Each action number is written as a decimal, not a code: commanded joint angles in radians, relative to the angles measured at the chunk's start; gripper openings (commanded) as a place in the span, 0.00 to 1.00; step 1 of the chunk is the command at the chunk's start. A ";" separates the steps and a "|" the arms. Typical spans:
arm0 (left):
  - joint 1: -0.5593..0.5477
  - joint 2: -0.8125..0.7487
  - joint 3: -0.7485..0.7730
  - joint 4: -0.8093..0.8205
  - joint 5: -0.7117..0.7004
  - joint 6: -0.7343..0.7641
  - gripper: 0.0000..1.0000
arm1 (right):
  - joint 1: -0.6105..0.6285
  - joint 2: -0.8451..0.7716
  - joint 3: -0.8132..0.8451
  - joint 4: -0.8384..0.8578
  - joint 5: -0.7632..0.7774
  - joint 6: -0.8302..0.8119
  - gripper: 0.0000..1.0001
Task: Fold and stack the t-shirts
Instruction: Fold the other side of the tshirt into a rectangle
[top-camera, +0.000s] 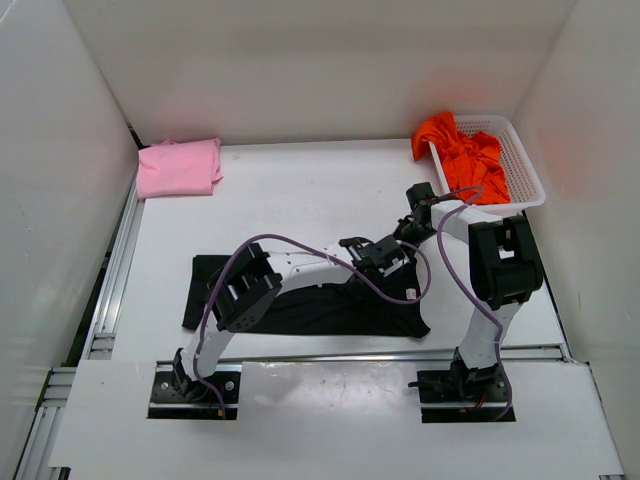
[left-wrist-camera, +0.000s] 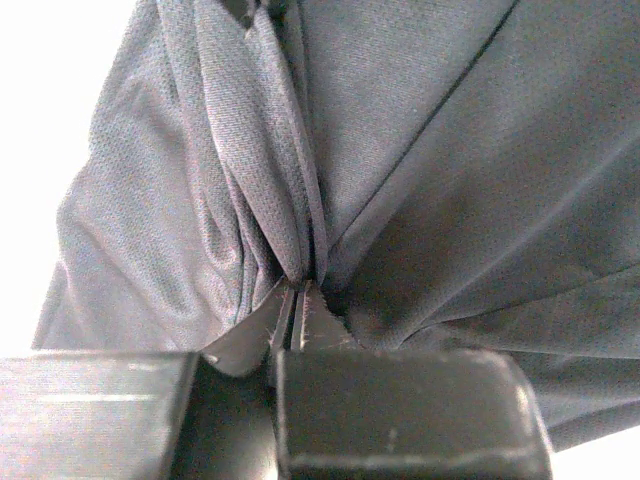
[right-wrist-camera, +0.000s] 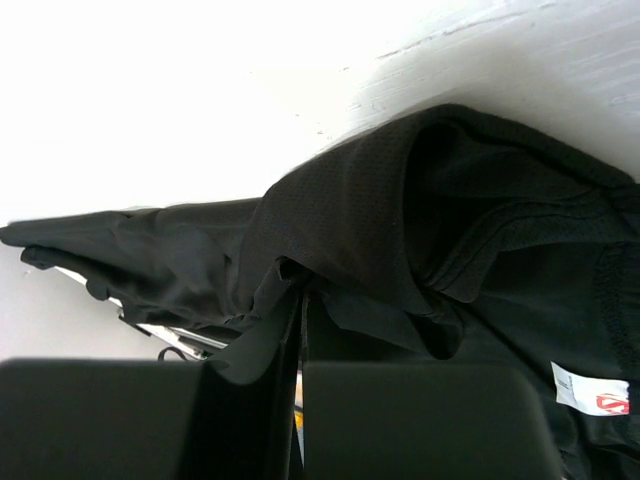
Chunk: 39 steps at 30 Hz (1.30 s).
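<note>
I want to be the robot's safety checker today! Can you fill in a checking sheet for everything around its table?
Surface: white table, no stains seen.
Job's things: black t-shirt spread out near the arms; pink t-shirt folded at the far left corner; orange-red t-shirt bunched in the basket, hanging over its rim.
Clutter: the basket only, far right.
Grippers: left gripper and right gripper both shut, pinching black t-shirt fabric.
Cables: purple cables loop over both arms.
Surroundings: white walls; metal rails along the left edge.
</note>
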<state>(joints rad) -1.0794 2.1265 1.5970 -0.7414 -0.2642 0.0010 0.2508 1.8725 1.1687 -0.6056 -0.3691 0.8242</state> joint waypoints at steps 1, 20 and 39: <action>0.015 -0.056 0.017 -0.015 -0.030 -0.001 0.11 | 0.002 -0.036 0.000 0.000 0.027 0.009 0.00; 0.055 -0.174 -0.058 -0.096 0.203 -0.001 0.17 | 0.202 -0.498 -0.402 -0.029 0.182 0.105 0.00; 0.062 -0.328 -0.131 -0.211 0.380 -0.001 0.91 | 0.255 -0.688 -0.394 -0.245 0.324 0.092 0.40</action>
<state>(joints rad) -1.0325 1.9530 1.4734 -0.8974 0.0010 0.0013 0.5110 1.2514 0.7139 -0.7265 -0.1509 0.9348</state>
